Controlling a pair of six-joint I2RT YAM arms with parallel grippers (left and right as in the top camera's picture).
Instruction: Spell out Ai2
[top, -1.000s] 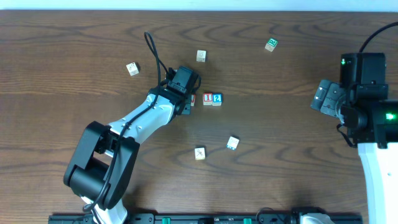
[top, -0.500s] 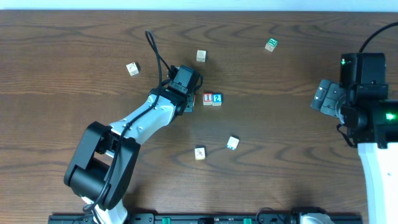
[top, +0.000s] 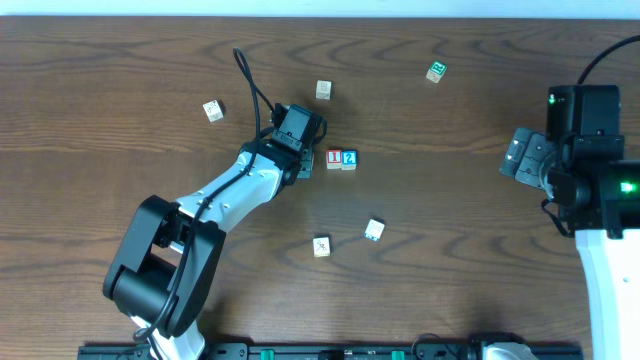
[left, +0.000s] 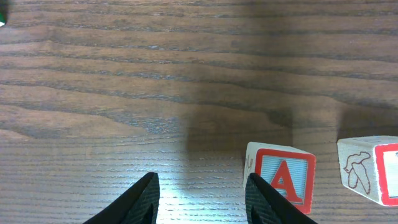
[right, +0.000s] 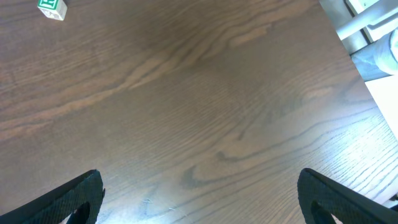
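Wooden cubes are being lined up near the middle of the table (top: 450, 250): the A cube (left: 283, 180) just beside the I cube (top: 334, 158) with a slight gap, the 2 cube (top: 349, 158) against the I's far side. The left gripper (left: 200, 190) is being held low, jaws apart and empty, the A outside one finger, seemingly for nudging it closer. The right gripper (right: 202, 199) is being parked wide open by the right edge, clear of the row.

Left claw (left: 200, 190) jaws apart, empty; A cube (left: 283, 179) just outside finger.

The table (left: 124, 74) is showing dark grained wood, faintly glossy; the A cube (left: 280, 180) is looking like pale, smooth painted wood. Beside that cube, the left gripper (left: 200, 196) is looking matt black.
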